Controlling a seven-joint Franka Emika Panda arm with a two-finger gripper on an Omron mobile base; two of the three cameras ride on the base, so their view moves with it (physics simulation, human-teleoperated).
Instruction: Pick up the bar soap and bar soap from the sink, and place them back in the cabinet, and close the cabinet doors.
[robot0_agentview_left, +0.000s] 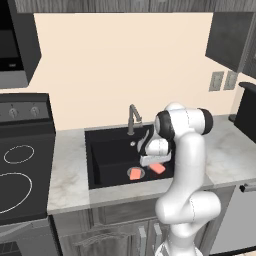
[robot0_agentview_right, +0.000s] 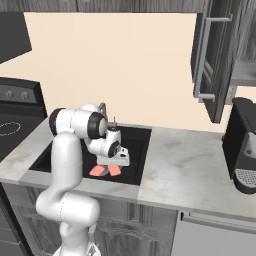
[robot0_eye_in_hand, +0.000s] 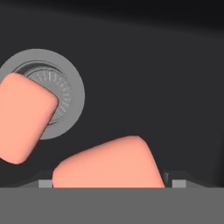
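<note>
From the left base view you see the white arm bent down into the large black rectangular sink (robot0_agentview_left: 107, 150), its claw (robot0_agentview_left: 151, 163) low over the basin floor. Two small salmon-orange bar soaps lie there: one (robot0_agentview_left: 135, 173) on the round silver drain (robot0_agentview_left: 141, 172), the other (robot0_agentview_left: 158, 168) just right of it, under the claw. The grey gooseneck faucet (robot0_agentview_left: 133, 118) stands behind, and pale marble counter (robot0_agentview_left: 67, 170) lies around the sink.

The right base view gives you what the left cannot: the dark grey wood-grain cabinet door (robot0_agentview_right: 212, 60) standing open, with its long silver bar handle (robot0_agentview_right: 202, 57). Here the drain shows only in part, and the two soaps (robot0_agentview_right: 97, 171) (robot0_agentview_right: 115, 170) peek out below the claw (robot0_agentview_right: 114, 164).

In the hand view, one soap (robot0_eye_in_hand: 24, 114) overlaps the drain (robot0_eye_in_hand: 70, 94), and the nearer soap (robot0_eye_in_hand: 109, 164) sits between the fingertips (robot0_eye_in_hand: 177, 183), its lower edge cut off. You cannot tell whether the claw touches it; the fingers stand apart either side.
</note>
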